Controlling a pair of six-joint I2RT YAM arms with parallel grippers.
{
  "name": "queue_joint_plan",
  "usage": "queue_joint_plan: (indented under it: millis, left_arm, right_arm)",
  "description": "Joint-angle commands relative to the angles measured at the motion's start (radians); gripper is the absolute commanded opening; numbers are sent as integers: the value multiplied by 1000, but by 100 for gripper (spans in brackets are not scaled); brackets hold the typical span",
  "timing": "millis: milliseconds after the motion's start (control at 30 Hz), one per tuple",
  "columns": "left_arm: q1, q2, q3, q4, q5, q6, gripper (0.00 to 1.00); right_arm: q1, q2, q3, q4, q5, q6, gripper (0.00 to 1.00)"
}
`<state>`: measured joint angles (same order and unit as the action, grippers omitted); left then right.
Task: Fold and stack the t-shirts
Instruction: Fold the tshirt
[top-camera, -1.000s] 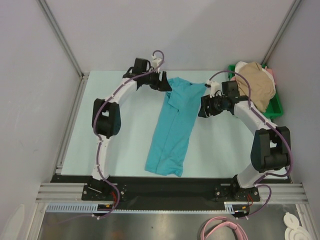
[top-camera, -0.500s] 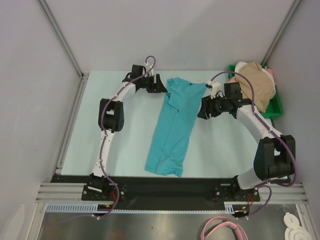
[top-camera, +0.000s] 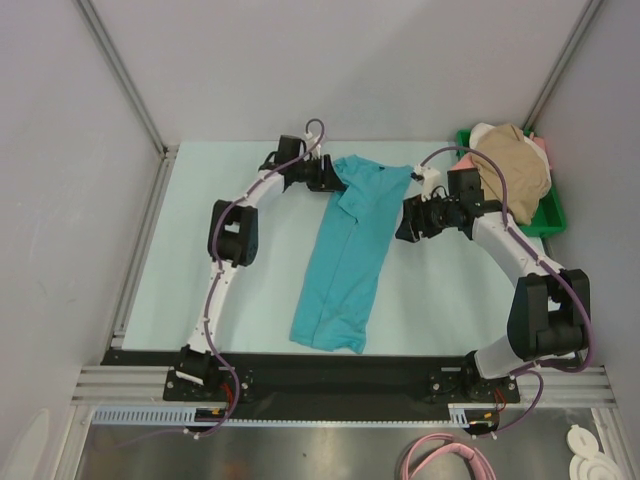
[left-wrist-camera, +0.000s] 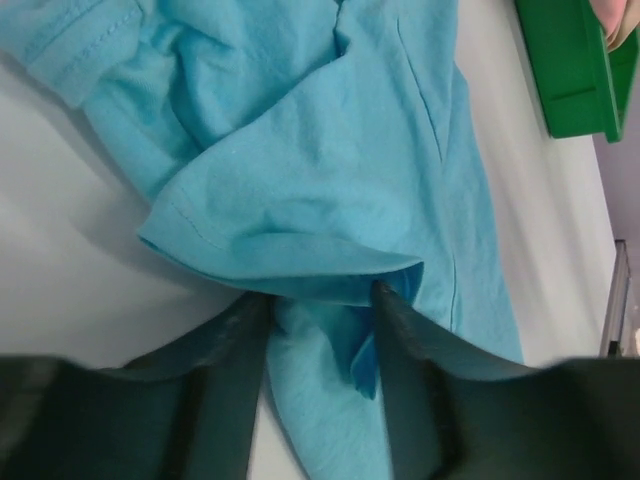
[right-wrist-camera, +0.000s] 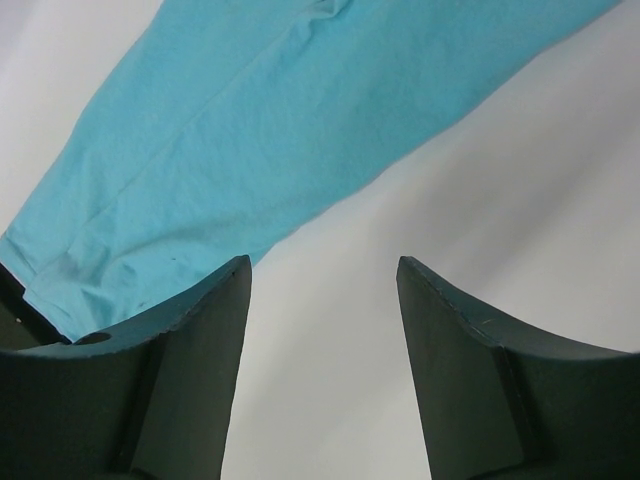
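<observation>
Left gripper (left-wrist-camera: 320, 300) is found with its jaws partly spread, straddling a raised fold at the sleeve hem of the teal t-shirt (top-camera: 345, 250); no firm pinch is seen. Right gripper (right-wrist-camera: 320, 280) is held spread over bare table (top-camera: 440, 300), just beside the shirt's right edge, with nothing between its fingers.

The teal t-shirt is laid lengthwise in the middle of the top view, already narrowed into a long strip. Its hem lies towards the bottom of the frame and its collar end towards the top, between the two grippers.

The cloth is judged light, limp and easily creased. It is best taken at stitched hems or at a doubled fold, where two layers can be caught together. A single layer is likely to slip or drag.

Further up, at the upper right, a green tray (top-camera: 553, 216) is noted, heaped with a tan shirt (top-camera: 510, 165), with pink (top-camera: 541, 146) and white (top-camera: 484, 130) cloth showing beneath. The tray stands close behind the right arm and may be struck by it.
</observation>
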<state>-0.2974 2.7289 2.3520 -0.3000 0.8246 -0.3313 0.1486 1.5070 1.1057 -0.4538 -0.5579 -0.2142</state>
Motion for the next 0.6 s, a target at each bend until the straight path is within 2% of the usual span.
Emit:
queue_joint_plan:
  millis: [0, 67, 167, 200, 233, 567]
  left_arm:
    - [-3, 26, 36, 61, 42, -57, 45]
    - [0, 26, 38, 67, 41, -69, 42]
    - [14, 22, 35, 71, 30, -77, 22]
    - [23, 17, 35, 68, 25, -75, 10]
    - [29, 14, 36, 65, 9, -71, 2]
    - [141, -41, 0, 32, -58, -46, 0]
  right_arm:
    - [-3, -28, -9, 24, -8, -17, 65]
    - [-4, -27, -12, 26, -8, -19, 66]
    - [-6, -25, -12, 29, -11, -19, 65]
    - [-6, -24, -12, 30, -11, -20, 66]
    - [-4, -21, -12, 33, -11, -21, 65]
    - [-4, -2, -7, 40, -20, -27, 65]
